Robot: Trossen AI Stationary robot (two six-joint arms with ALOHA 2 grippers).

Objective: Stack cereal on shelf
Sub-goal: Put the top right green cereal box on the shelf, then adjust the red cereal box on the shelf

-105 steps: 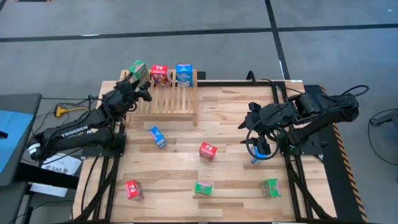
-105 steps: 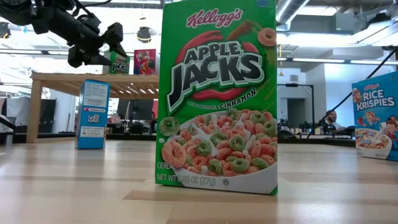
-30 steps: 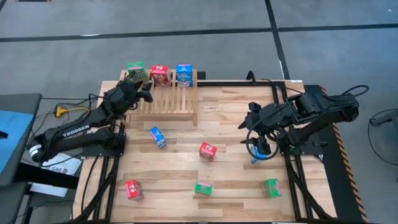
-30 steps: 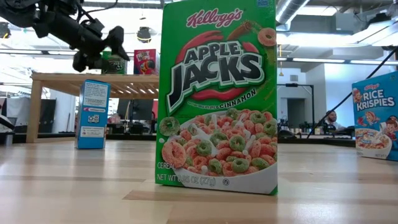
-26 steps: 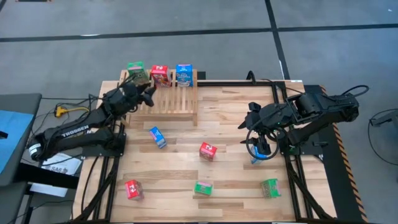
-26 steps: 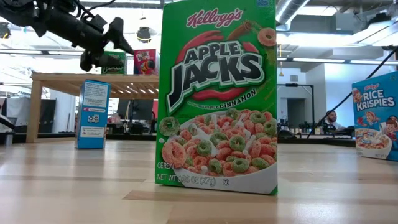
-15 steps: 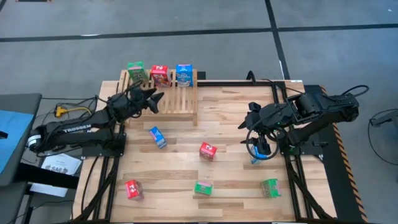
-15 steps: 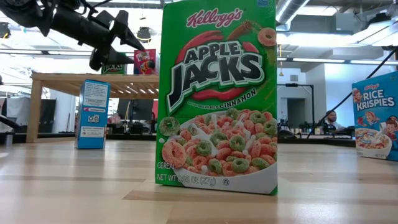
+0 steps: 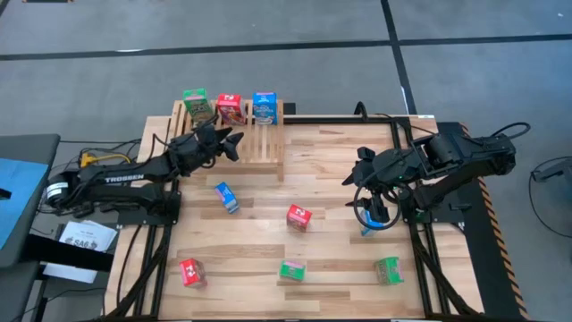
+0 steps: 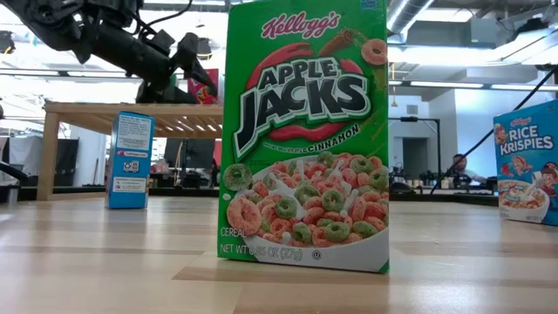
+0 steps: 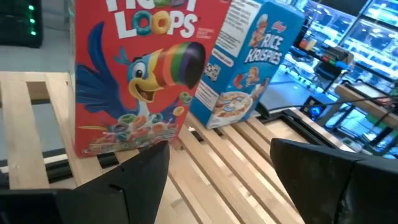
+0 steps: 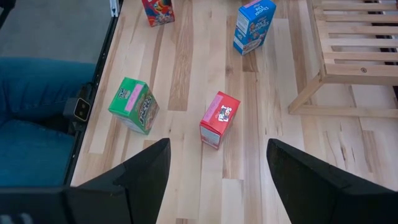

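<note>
**Three boxes on the shelf, left pincer spread above the slats**

I have the left pincer (image 9: 231, 140) hanging over the shelf (image 9: 259, 148), its fingers (image 11: 140, 174) spread with nothing between them. Through the left wrist camera I look past those fingers at the red Froot Loops box (image 11: 146, 68) standing upright on the slats, with the blue Rice Krispies box (image 11: 249, 62) just beside it, turned a little at an angle. From above, three boxes stand in a row along the far edge of the shelf: the green box (image 9: 197, 105) on the left end, then the red one (image 9: 231, 109), then the blue one (image 9: 264, 106).

The right pincer (image 9: 360, 178) waits over the right half of the tabletop (image 9: 331, 233), fingers (image 12: 140, 171) spread and empty. Its wrist camera shows an upright green box (image 12: 132, 104), a red box on the planks (image 12: 219, 118) and a blue box near the shelf leg (image 12: 254, 25) farther off.

Six boxes sit loose on the tabletop in my overhead view: a small blue box (image 9: 226, 197) near the shelf's front, a red one in the middle (image 9: 298, 216), a red one at the near left corner (image 9: 190, 272), a green one at the near edge (image 9: 291, 269), another green at the near right (image 9: 388, 269), and a blue one partly under the right arm (image 9: 369, 225). The low camera is filled by an upright Apple Jacks box (image 10: 305, 135).
</note>
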